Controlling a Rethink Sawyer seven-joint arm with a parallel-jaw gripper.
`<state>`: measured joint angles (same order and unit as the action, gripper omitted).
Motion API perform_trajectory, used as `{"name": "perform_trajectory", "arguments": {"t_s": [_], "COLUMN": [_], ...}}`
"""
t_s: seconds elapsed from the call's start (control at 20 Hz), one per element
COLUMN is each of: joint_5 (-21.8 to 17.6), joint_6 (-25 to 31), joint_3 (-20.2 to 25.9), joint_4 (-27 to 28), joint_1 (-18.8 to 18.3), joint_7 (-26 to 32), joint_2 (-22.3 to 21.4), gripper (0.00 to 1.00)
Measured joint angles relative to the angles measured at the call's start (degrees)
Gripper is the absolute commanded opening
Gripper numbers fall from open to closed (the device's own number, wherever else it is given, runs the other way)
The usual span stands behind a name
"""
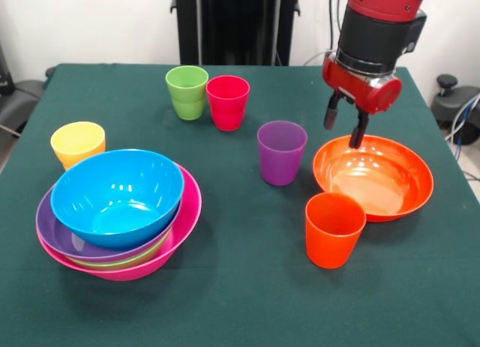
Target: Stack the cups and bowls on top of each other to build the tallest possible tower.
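A tower of nested bowls stands at the front left: the pink bowl (184, 227) as base, then green, purple and blue (118, 195) on top. The orange bowl (390, 183) sits alone at the right. My gripper (344, 126) hangs open just above the orange bowl's far rim, one finger over the rim, holding nothing. The cups stand upright and apart: yellow (77, 143) behind the tower, green (187, 92) and red (227, 102) side by side at the back, purple (281, 152) in the middle, orange (334, 228) in front of the orange bowl.
The table (247, 287) has a dark green cloth. The robot's black pedestal (236, 25) stands at the far side. A black stand (457, 107) and cables lie off the table's right edge.
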<state>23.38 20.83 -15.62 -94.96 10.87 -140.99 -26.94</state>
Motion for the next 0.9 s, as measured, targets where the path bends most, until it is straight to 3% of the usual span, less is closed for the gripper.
{"name": "perform_trajectory", "arguments": {"t_s": [0.9], "joint_5": [0.01], "joint_6": [-0.69], "joint_3": [0.64], "joint_4": [1.22], "joint_1": [-3.02], "joint_7": [0.00], "joint_2": [5.51], "gripper": [1.00]}}
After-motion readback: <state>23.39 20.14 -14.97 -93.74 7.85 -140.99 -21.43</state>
